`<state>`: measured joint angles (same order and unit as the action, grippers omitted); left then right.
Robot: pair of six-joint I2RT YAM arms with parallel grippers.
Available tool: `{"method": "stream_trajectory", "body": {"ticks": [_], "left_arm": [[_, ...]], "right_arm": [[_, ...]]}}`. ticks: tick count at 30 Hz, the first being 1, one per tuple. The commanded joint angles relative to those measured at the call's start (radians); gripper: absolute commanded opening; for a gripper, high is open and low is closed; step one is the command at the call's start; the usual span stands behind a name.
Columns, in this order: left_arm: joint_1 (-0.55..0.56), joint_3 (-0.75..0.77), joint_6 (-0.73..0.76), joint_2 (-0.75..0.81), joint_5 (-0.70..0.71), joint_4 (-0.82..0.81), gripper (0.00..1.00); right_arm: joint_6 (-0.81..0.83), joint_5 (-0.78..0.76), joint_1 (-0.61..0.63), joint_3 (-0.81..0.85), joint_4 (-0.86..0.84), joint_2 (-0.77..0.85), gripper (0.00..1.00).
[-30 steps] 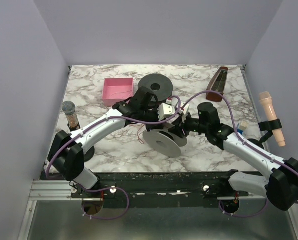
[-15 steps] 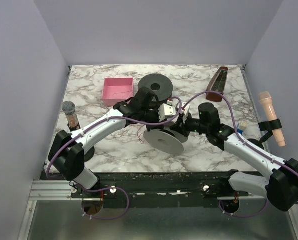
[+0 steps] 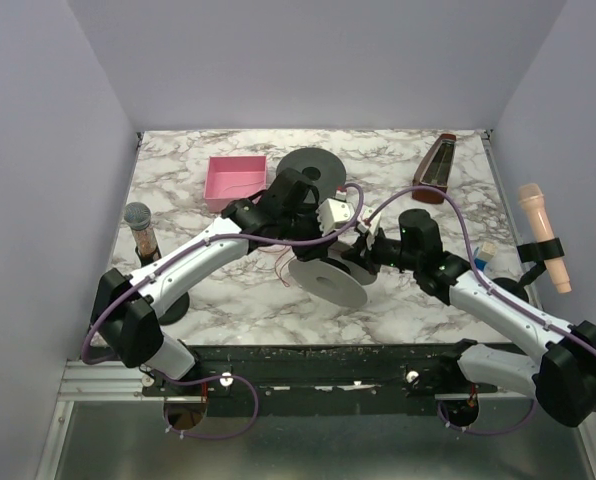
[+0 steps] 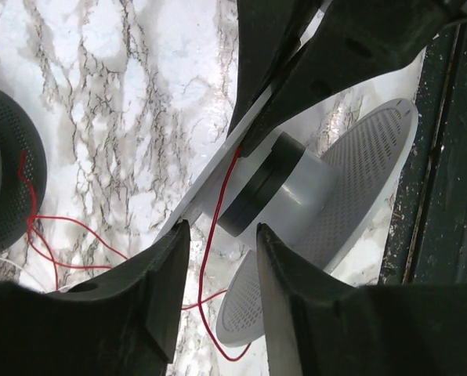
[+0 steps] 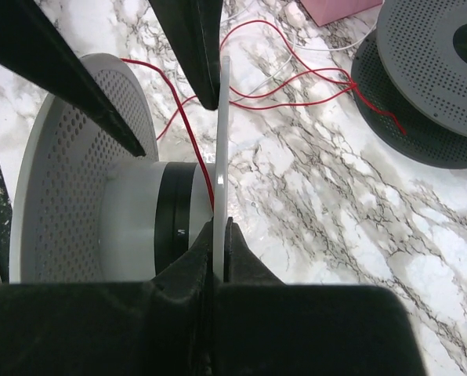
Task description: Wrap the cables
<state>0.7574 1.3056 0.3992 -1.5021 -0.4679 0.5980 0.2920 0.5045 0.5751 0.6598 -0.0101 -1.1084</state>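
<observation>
Near the arm bases, low in the centre of the top view, a white spool is held tilted above the marble table. The right gripper is pinched tight on the thin edge of the spool's solid flange. Opposite it, the left gripper hangs over the same flange with its fingers partly apart, gripping nothing. The red cable runs through the gap between them. It comes off the spool's hub, which has a black band, and trails in loose loops across the marble toward a dark perforated spool farther back. A pink box lies just left of that spool.
</observation>
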Motion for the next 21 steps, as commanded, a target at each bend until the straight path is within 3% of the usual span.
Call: {"method": "stream_trajectory", "body": {"ticks": [1, 3, 7, 12, 17, 21], "left_arm": [[0.007, 0.052, 0.004, 0.014, 0.117, 0.037, 0.50], [0.005, 0.061, 0.032, 0.019, 0.127, 0.071, 0.55], [0.002, 0.081, 0.088, 0.031, 0.156, 0.117, 0.74], [-0.015, 0.132, 0.153, 0.033, 0.173, 0.126, 0.77], [-0.032, 0.172, 0.256, 0.031, 0.008, 0.242, 0.85], [-0.030, 0.185, 0.265, 0.028, -0.096, 0.295, 0.85]], "right_arm": [[0.030, 0.025, 0.025, -0.017, -0.051, 0.010, 0.01], [0.039, 0.032, 0.025, -0.017, -0.051, 0.010, 0.01], [0.082, 0.072, 0.025, -0.008, -0.042, 0.027, 0.01], [0.116, 0.098, 0.025, 0.032, -0.018, 0.033, 0.01], [0.128, 0.101, 0.025, 0.047, -0.010, 0.030, 0.01], [0.130, 0.100, 0.025, 0.075, -0.010, 0.033, 0.00]]}}
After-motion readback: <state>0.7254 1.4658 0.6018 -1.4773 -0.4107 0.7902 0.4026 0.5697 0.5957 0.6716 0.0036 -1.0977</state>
